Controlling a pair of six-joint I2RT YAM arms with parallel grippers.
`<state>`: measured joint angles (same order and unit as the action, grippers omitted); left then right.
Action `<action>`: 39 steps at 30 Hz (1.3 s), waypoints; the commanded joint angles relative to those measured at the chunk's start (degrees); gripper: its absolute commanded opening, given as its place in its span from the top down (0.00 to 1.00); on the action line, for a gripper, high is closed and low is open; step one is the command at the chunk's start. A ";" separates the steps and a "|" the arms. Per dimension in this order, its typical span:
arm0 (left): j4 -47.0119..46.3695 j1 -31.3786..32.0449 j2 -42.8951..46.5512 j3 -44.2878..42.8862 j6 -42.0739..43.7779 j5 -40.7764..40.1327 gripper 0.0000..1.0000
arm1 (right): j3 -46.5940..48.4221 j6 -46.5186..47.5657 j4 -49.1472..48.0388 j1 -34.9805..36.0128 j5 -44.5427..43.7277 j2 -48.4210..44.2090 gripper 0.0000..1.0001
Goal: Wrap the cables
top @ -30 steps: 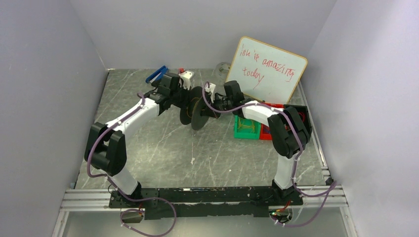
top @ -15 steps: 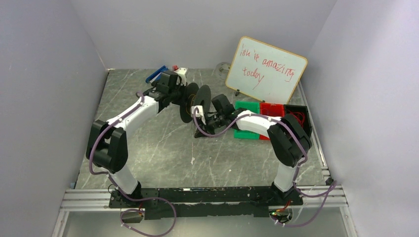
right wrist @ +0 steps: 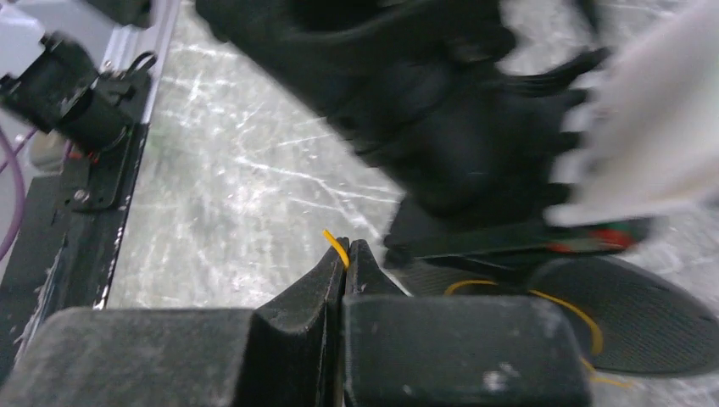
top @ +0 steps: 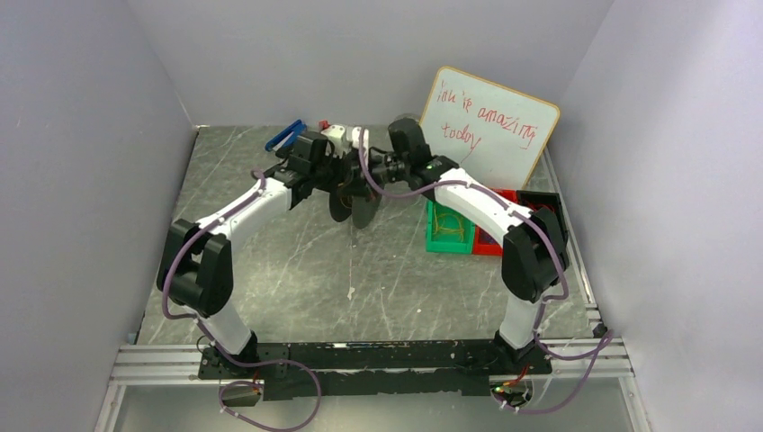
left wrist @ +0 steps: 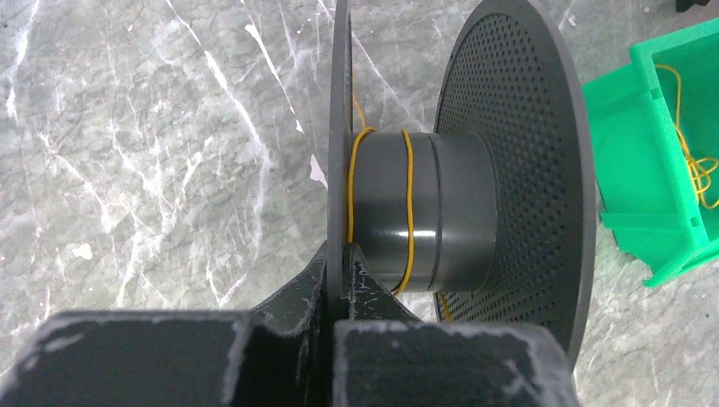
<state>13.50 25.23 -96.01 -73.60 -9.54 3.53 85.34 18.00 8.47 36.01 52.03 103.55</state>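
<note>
The black spool (left wrist: 475, 195) hangs above the table, and my left gripper (left wrist: 343, 254) is shut on its thin left flange. The yellowish cable (left wrist: 408, 203) makes a couple of turns round the grey hub. More of it lies in loose loops in the green bin (left wrist: 644, 144). My right gripper (right wrist: 345, 251) is shut on the cable (right wrist: 336, 246), whose short end sticks out above the fingertips. In the top view the right gripper (top: 371, 166) is over the far side of the spool (top: 360, 202), close to the left gripper (top: 337, 175).
The green bin (top: 448, 229) and a red bin (top: 490, 238) stand right of the spool. A whiteboard (top: 486, 126) leans at the back right. A blue tool (top: 283, 135) lies at the back left. The arm bases sit on the near rail (top: 378, 355).
The right arm has swung round the spool with the cable: from beside it, down in front of it, now up over its far side. The left arm holds nearly still.
</note>
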 commanded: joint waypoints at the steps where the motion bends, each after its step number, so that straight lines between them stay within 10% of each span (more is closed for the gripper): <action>1: 0.31 0.52 0.58 2.92 4.10 0.96 0.97 | 5.13 -5.65 -1.26 -3.95 -0.12 2.94 1.00; 24: -7.01 -8.68 3.15 9.07 2.02 40.15 0.97 | 7.65 -7.24 -1.21 -17.61 -1.40 13.60 1.00; 39: -9.50 -15.30 -8.95 8.43 -8.60 41.38 0.98 | 7.27 -10.33 2.22 -17.55 0.73 16.33 1.00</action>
<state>2.68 11.77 -102.32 -63.96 -15.86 48.38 90.70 8.69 8.95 19.16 52.82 117.67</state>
